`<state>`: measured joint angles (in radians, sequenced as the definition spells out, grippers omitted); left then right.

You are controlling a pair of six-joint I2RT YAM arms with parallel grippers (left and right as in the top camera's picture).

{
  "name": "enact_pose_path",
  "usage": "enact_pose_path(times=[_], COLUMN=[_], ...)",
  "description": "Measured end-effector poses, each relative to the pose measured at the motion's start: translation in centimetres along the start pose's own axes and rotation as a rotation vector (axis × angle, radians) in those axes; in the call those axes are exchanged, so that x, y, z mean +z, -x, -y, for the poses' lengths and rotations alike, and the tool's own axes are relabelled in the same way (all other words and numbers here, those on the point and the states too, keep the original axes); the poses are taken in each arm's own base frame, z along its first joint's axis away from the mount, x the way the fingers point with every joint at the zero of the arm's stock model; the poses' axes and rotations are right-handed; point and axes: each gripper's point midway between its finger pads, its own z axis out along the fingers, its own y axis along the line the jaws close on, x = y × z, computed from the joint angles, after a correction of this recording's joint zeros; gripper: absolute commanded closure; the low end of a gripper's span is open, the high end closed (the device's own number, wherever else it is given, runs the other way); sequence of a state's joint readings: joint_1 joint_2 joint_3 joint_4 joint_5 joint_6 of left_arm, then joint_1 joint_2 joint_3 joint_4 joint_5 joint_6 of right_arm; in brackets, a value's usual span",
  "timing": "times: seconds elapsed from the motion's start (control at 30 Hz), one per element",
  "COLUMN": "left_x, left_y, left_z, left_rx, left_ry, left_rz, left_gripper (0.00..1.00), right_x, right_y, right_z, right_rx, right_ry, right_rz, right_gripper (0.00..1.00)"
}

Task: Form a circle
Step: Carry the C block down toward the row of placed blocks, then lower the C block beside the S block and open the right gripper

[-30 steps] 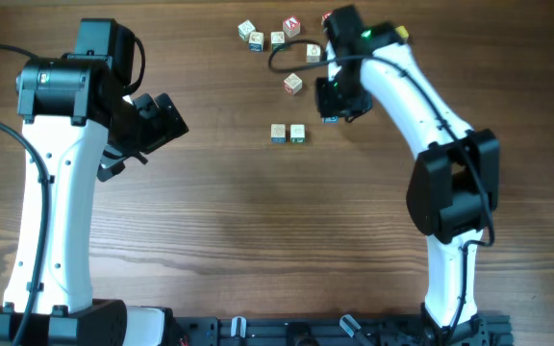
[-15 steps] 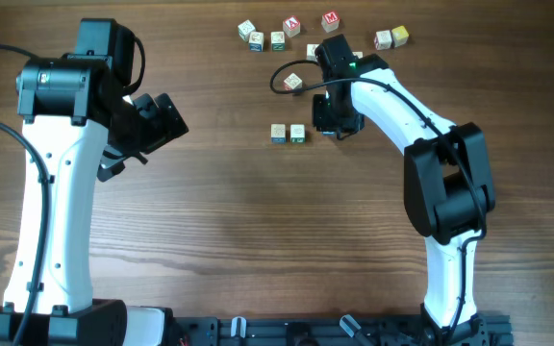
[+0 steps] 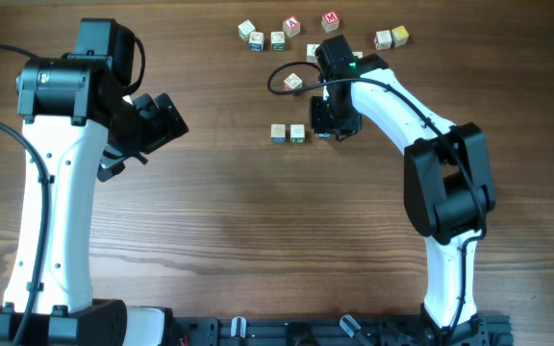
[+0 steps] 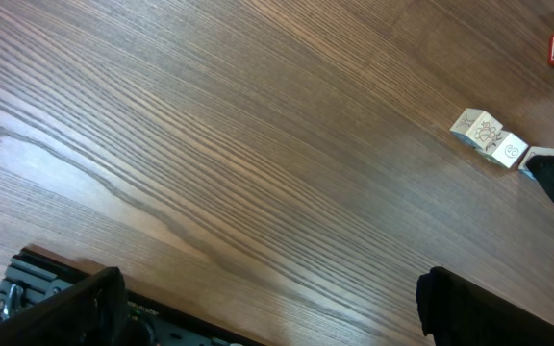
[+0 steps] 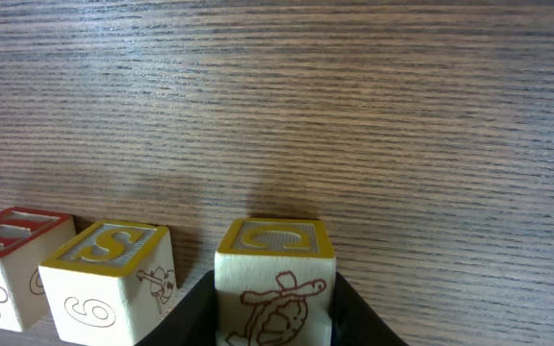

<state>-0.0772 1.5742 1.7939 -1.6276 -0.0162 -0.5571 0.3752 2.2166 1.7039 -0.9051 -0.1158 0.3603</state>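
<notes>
The right gripper (image 3: pixel 335 123), upper centre of the overhead view, is pinched partway shut on a small white wooden cube with a turtle drawing (image 5: pixel 275 255), just beside the yellow-S cube (image 5: pixel 109 264). The held cube looks light, rigid and smooth, so opposite flat faces suit the grip best. The left gripper (image 3: pixel 157 123) hangs wide open and empty.

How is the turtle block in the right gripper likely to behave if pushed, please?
The turtle block looks rigid and flat-faced, so it would probably slide, not roll. Its smooth sides might slip in the right gripper.
</notes>
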Motion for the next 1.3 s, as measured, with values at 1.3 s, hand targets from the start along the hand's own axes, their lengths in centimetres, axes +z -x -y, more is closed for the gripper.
enact_pose_path(times=[1.3], left_x=[0.0], left_y=[0.0], left_z=[0.0], left_rx=[0.0], left_ry=[0.0], left_rz=[0.0], left_gripper=[0.0], right_x=[-0.2], right_y=[-1.7], right_z=[0.1], right_rx=[0.027], right_ry=[0.004], right_rz=[-0.07], right_gripper=[0.77])
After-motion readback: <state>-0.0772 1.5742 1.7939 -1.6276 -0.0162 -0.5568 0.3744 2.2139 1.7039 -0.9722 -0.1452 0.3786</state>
